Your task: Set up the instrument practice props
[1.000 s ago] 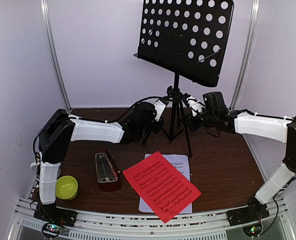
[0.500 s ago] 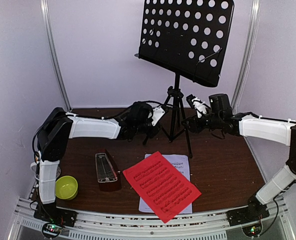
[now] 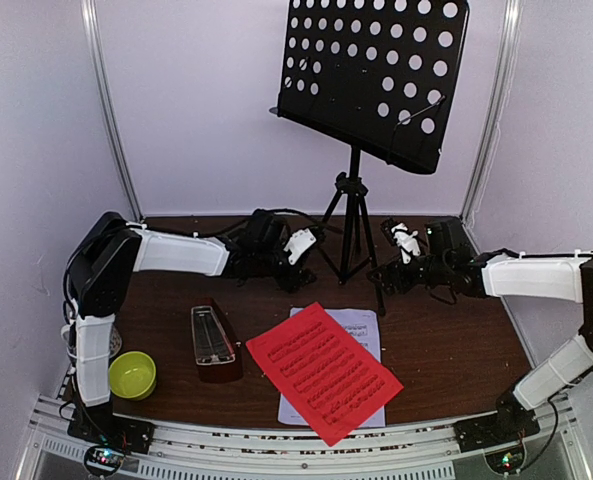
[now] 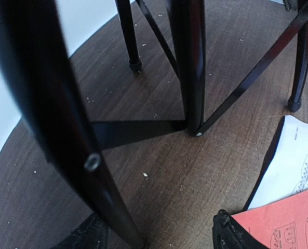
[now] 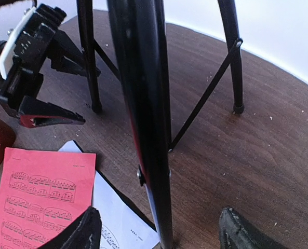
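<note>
Tripod legs crowd both wrist views. The black music stand [image 3: 371, 75] is upright at 12 o'clock on the dark wood surface [image 3: 446, 330], its perforated desk tilted high above both arms.

The left end effector [image 4: 159, 233] sits low at 9 o'clock of the tripod. Its fingers are spread wide and grip nothing. In its own view one leg runs down between them, close to the left finger; whether they touch cannot be told. The right wrist view confirms the gaping jaws, with their tips just beside a rear leg.

The right end effector [image 5: 158, 218] sits low at 3 o'clock of the tripod, equally wide and holding nothing. A leg passes down the middle of its gap, apart from both fingers.

The centre post, the legs and the thin cross braces stand between the two end effectors.

At 6 o'clock of the tripod the red sheet [image 3: 323, 372] lies diagonally on top of the white sheet [image 3: 361, 325], covering most of it. The white sheet's far edge reaches near the foot of the front leg.

The metronome [image 3: 214, 342] is at 8 o'clock on the surface, just beside the red sheet's left corner but apart from it. A yellow-green bowl [image 3: 133, 374] sits further toward 8 o'clock, near the left arm's base.
</note>
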Robot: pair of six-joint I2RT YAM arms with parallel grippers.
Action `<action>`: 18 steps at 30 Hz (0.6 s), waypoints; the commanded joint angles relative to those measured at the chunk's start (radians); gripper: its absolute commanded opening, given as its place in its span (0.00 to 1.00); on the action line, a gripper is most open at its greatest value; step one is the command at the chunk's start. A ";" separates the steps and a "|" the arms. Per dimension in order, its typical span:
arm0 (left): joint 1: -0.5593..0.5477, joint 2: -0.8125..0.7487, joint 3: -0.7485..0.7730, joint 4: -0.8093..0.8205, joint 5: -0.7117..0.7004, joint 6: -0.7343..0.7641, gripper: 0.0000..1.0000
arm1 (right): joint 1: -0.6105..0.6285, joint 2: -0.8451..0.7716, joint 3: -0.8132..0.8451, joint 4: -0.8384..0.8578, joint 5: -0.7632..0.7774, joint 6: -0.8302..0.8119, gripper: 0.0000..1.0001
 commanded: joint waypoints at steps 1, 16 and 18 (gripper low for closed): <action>0.026 0.011 0.031 -0.006 0.090 -0.010 0.70 | -0.010 0.054 0.003 0.050 0.007 0.003 0.77; 0.046 0.056 0.078 0.012 0.149 -0.015 0.37 | -0.013 0.158 0.070 0.070 0.042 -0.013 0.43; 0.046 0.056 0.076 0.015 0.148 -0.015 0.32 | -0.013 0.162 0.071 0.070 0.041 -0.009 0.38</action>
